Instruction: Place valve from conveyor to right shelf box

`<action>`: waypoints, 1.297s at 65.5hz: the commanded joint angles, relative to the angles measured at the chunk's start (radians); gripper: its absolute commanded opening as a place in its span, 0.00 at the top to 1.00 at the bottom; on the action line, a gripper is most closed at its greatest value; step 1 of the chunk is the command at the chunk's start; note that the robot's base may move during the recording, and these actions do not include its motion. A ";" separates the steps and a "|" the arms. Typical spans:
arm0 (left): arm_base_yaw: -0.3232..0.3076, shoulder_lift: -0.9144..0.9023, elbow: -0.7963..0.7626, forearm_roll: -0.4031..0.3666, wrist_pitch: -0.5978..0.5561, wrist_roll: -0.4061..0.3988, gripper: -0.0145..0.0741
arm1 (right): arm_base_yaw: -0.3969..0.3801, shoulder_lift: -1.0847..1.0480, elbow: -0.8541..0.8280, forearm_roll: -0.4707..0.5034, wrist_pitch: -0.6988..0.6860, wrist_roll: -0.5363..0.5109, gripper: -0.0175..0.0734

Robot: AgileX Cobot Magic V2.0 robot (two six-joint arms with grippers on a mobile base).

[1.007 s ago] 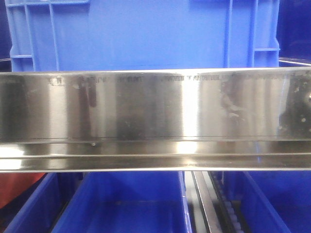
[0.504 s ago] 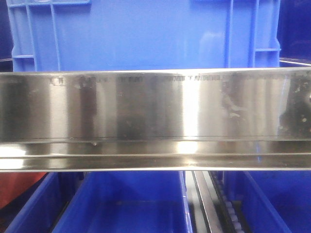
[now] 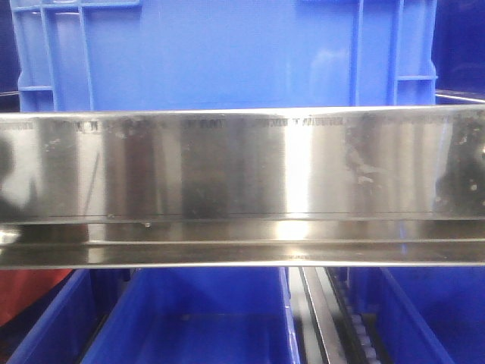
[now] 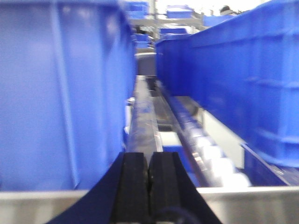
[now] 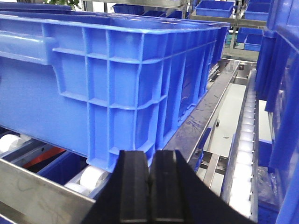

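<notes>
The valve and the conveyor are out of view in every frame. The right shelf's polished steel front rail (image 3: 242, 174) spans the front view, with a large blue box (image 3: 227, 53) standing behind and above it. My left gripper (image 4: 149, 159) is shut with nothing between its black pads. It points over the shelf rail (image 4: 37, 205) into the gap between two blue boxes (image 4: 60, 93). My right gripper (image 5: 150, 157) is also shut and empty, just in front of the near corner of a ribbed blue box (image 5: 117, 70) that rests on white rollers (image 5: 93, 177).
Open blue bins (image 3: 204, 318) sit on the lower level under the rail. A second blue box (image 4: 243, 79) flanks the gap on the right, above a row of white rollers (image 4: 215, 158). More roller tracks (image 5: 245, 135) and blue bins (image 5: 215, 7) stand further back.
A dark reflection has appeared at the left end of the steel rail and the reflections there have shifted. The box and bins have not moved.
</notes>
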 commanded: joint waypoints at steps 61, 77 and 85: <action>0.005 -0.005 0.041 -0.008 -0.124 -0.007 0.96 | -0.002 -0.002 0.000 -0.011 -0.017 -0.003 0.98; 0.005 -0.005 0.041 -0.008 -0.124 -0.007 0.96 | -0.002 -0.006 0.000 -0.011 -0.013 -0.003 0.98; 0.005 -0.005 0.041 -0.008 -0.124 -0.007 0.96 | -0.029 -0.040 0.009 -0.011 -0.029 -0.003 0.98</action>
